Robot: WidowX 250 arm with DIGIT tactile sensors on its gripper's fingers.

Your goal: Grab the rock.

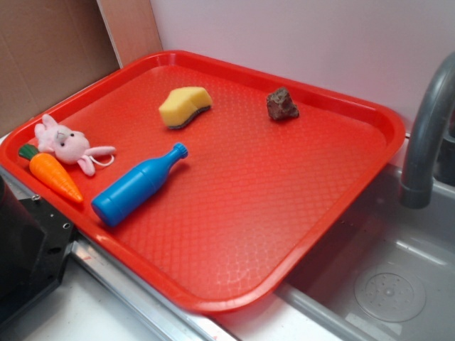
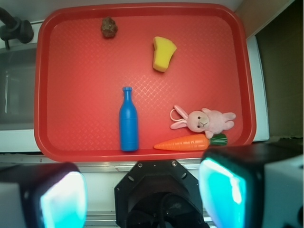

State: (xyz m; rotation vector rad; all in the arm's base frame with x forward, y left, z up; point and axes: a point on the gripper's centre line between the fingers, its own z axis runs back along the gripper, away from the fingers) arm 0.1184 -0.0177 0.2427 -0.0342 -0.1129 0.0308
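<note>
The rock (image 1: 282, 104) (image 2: 109, 27) is a small jagged brown-grey lump lying on the red tray (image 1: 298, 213) (image 2: 71, 95) near its far edge, on the sink side. My gripper (image 2: 142, 194) hangs high above the tray's near rim, over the robot base, far from the rock. Its two cyan-padded fingers (image 2: 61, 199) stand wide apart with nothing between them. In the exterior view the gripper is out of view.
On the tray also lie a yellow sponge wedge (image 1: 185, 106) (image 2: 163, 53), a blue toy bottle (image 1: 137, 186) (image 2: 128, 121), a pink plush bunny (image 1: 67, 144) (image 2: 204, 119) and a toy carrot (image 1: 51, 174) (image 2: 187, 141). A grey faucet (image 1: 426, 135) and sink (image 1: 384, 284) stand right of the tray.
</note>
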